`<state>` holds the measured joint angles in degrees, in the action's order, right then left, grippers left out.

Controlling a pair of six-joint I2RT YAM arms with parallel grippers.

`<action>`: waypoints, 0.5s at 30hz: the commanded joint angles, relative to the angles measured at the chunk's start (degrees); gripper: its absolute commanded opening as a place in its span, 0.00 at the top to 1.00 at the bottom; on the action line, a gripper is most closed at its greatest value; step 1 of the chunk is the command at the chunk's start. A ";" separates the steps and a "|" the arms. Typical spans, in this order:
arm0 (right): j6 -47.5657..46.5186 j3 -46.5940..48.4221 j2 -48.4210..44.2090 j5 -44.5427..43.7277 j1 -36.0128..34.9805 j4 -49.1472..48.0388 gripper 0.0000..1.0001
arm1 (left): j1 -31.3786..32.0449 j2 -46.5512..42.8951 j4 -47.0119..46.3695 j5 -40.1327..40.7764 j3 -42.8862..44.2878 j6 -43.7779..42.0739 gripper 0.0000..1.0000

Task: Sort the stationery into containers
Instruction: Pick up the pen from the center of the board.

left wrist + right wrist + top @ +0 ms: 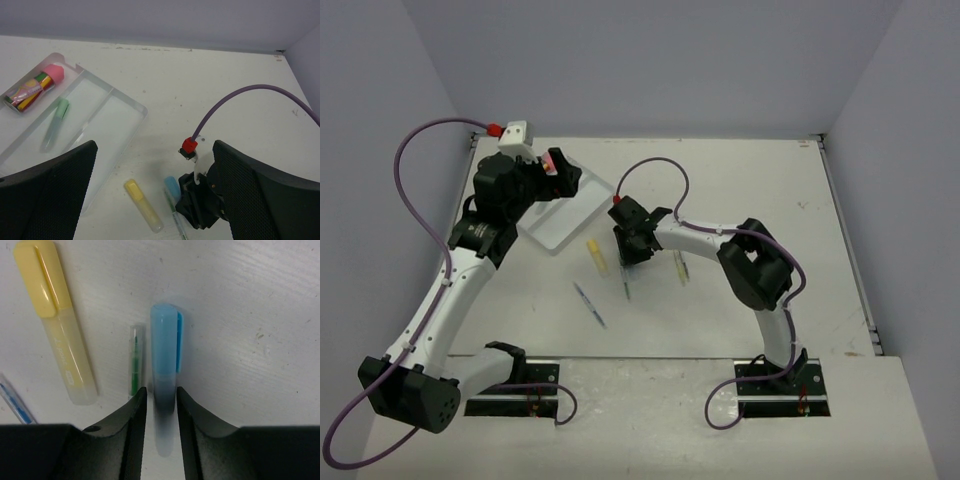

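The clear three-compartment tray lies at the back left. In the left wrist view the tray holds a pink-capped tube and a pale green highlighter. My left gripper hovers over the tray, open and empty. My right gripper is down at the table. Its jaws straddle the blue-capped marker with a thin gap on each side. A yellow highlighter and a thin green pen lie just left of the marker.
A thin blue pen lies on the table near the front. Another pale highlighter lies right of my right gripper. A purple cable loops from the right wrist. Grey walls close the table at back and sides.
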<state>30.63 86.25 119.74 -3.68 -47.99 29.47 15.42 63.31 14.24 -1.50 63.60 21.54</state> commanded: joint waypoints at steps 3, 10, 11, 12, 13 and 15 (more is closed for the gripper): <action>0.92 0.94 0.77 -2.75 -0.48 1.65 0.77 | 0.05 -0.45 -2.18 -1.45 -1.15 0.81 0.00; 0.86 -0.17 -5.62 -4.96 -0.79 1.82 0.92 | 0.05 0.30 -3.19 -2.42 -1.77 1.53 0.00; 0.83 -0.68 -6.57 -5.15 -0.79 1.68 0.92 | 0.05 0.53 -3.73 -2.66 -2.28 1.71 0.00; 0.72 -1.12 -8.15 -5.41 -0.79 1.45 0.92 | 0.05 0.72 -4.34 -3.44 -2.81 2.05 0.00; 0.58 -1.52 -9.89 -5.70 -0.79 1.20 0.92 | 0.05 0.90 -4.94 -4.37 -3.31 2.45 0.00; 0.40 -2.66 -12.15 -6.25 -0.71 0.51 0.92 | 0.05 1.20 -6.67 -5.88 -4.61 3.33 0.00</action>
<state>31.03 84.93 116.69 -6.76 -48.47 30.52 15.40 63.79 12.51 -3.57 61.36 22.33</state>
